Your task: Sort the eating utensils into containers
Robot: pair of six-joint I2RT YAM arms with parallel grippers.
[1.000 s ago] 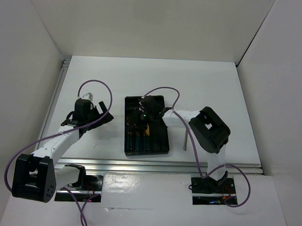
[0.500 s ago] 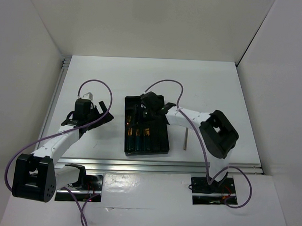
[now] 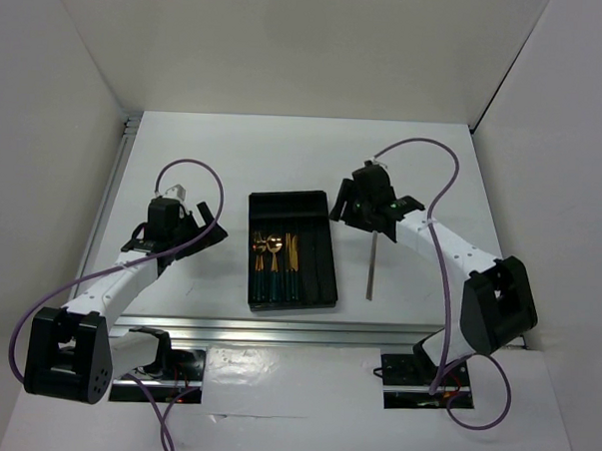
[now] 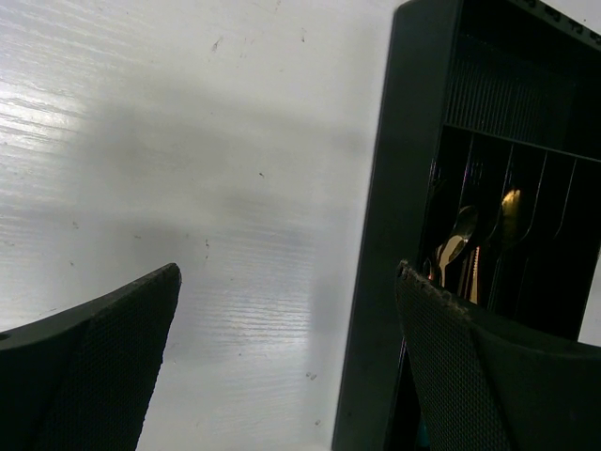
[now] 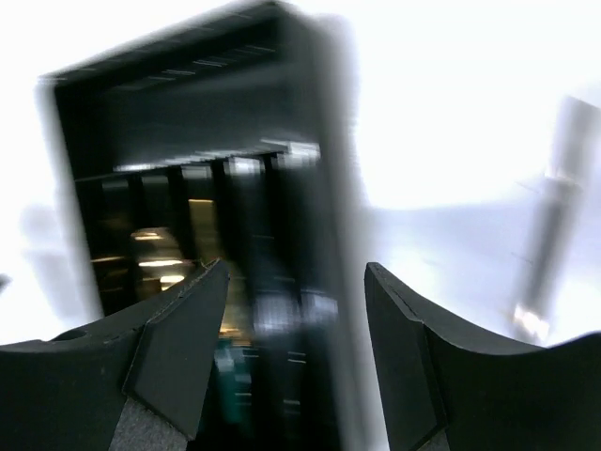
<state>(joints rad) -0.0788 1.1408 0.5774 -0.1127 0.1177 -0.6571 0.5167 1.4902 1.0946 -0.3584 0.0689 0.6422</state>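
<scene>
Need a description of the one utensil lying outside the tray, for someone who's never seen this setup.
Find the black tray in the middle of the white table. On the bare table just to its right, parallel to the tray's long side, lies a thin grey metal stick. Unlike the gold-headed, dark-handled utensils inside the tray, it is plain, straight and grey from end to end.

One black tray (image 3: 292, 203) lies left of the right gripper (image 3: 340, 211), holding at least three gold-headed utensils (image 3: 274, 252); one grey stick (image 3: 372, 269) lies to the gripper's right.

Lab robot cell: white walls (image 3: 289, 45) enclosing white table (image 3: 423, 171).
</scene>
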